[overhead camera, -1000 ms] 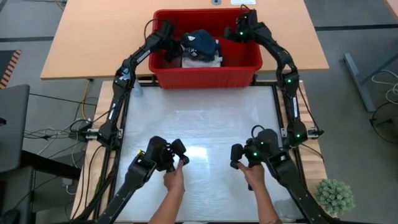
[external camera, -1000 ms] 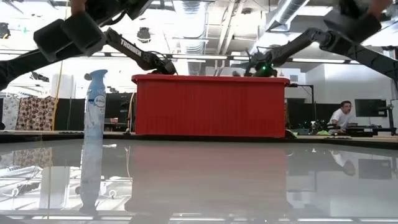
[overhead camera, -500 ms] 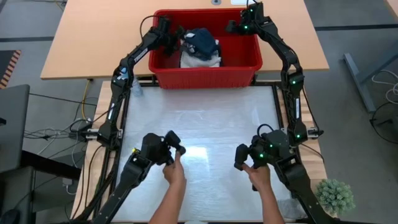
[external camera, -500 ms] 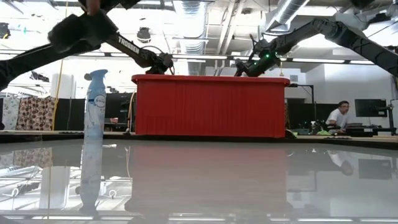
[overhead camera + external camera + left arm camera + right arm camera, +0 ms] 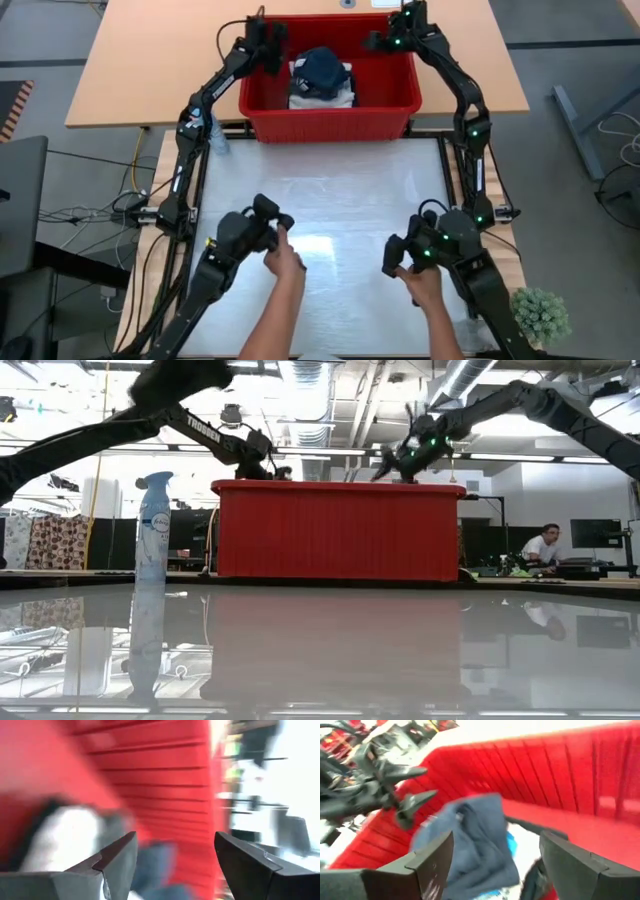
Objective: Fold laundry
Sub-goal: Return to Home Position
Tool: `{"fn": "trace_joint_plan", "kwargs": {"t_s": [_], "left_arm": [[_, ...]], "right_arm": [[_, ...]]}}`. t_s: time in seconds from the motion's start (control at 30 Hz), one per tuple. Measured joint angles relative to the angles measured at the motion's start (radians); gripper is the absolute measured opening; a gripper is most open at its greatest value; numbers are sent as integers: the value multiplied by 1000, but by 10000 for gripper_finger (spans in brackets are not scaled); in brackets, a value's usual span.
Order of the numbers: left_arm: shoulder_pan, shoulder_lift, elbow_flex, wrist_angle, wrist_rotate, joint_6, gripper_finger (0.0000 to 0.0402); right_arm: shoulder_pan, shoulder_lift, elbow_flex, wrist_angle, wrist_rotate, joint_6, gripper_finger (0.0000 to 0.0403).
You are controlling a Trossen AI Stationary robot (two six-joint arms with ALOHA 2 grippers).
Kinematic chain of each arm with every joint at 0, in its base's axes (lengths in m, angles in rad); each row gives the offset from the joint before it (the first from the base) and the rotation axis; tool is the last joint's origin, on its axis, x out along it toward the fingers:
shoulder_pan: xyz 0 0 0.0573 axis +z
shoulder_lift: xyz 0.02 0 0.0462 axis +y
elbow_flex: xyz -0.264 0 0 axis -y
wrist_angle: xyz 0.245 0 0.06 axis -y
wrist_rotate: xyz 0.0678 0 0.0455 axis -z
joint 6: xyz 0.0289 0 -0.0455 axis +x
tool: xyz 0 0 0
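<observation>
We find the left gripper [image 5: 270, 48] and the right gripper [image 5: 379, 41] spread empty above the rectangular red plastic slotted basket [image 5: 330, 122].

Nearer than either gripper lies the glossy pale tabletop [image 5: 320, 200], flat and mirror-like. The basket sits under both grippers, its walls ribbed. From table height its front wall hides everything inside. Between the grippers lies the laundry [image 5: 322, 75], a soft rumpled pile with a dark blue-grey garment on top and white fabric beneath. Anything lower is hidden, and we cannot make out the weave. The left gripper hangs over one end of the basket, its dark tapered fingers apart with nothing between them. The right gripper hangs at the opposite end, fingers likewise apart and bare.
</observation>
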Motion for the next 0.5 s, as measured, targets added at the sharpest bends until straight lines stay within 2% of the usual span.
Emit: {"fn": "trace_joint_plan", "kwargs": {"t_s": [0.13,0.27,0.33,0.4,0.5], "left_arm": [[-6,0,0,324,25,-77,252],[-5,-10,0,693,99,-144,252],[-4,-41,0,798,142,-133,252],[-10,-88,0,868,176,-60,252],[-19,-180,0,896,206,76,252]], "right_arm": [[-5,-66,0,47,-55,-66,316],[-18,-153,0,54,-153,-90,316],[-19,-211,0,53,-181,-90,316],[-20,-273,0,55,-194,-90,316],[-19,-363,0,54,-200,-99,316]]}}
